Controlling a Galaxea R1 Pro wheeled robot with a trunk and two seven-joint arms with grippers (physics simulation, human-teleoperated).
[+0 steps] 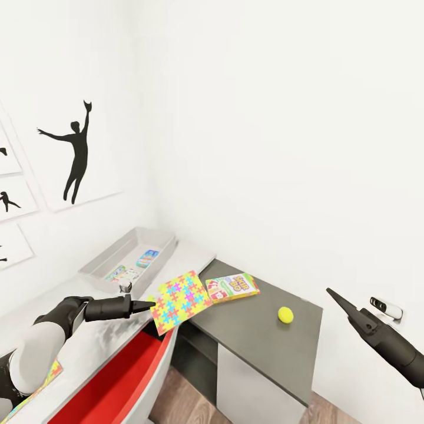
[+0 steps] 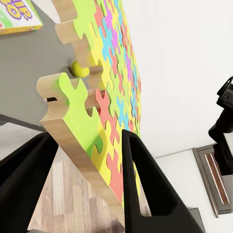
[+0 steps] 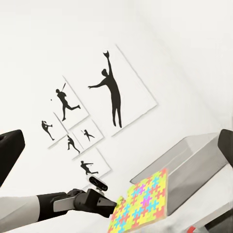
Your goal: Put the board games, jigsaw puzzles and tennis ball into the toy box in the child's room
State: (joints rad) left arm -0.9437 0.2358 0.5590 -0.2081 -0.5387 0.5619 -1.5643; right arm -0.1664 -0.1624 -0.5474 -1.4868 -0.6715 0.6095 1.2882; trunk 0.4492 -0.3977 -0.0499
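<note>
My left gripper [image 1: 145, 306] is shut on the edge of a jigsaw puzzle [image 1: 179, 299], holding it tilted in the air between the white-grey table [image 1: 97, 347] and the lower dark-grey unit. In the left wrist view its fingers [image 2: 141, 179] clamp the puzzle [image 2: 111, 97]. A second jigsaw puzzle [image 1: 52, 373] lies on the table under my left arm. The toy box [image 1: 168, 238] stands in the corner with two board games [image 1: 147, 258] inside. Another board game [image 1: 232, 287] and the tennis ball [image 1: 285, 315] rest on the dark unit. My right gripper [image 1: 333, 294] hangs open, with nothing between its fingers [image 3: 12, 148].
The dark-grey side unit [image 1: 265, 347] stands lower than the table, against the white wall. A red surface [image 1: 112, 377] shows below the table's front edge. Framed silhouette pictures [image 1: 73, 150] hang on the left wall, and a small white camera sits on my right arm's wrist.
</note>
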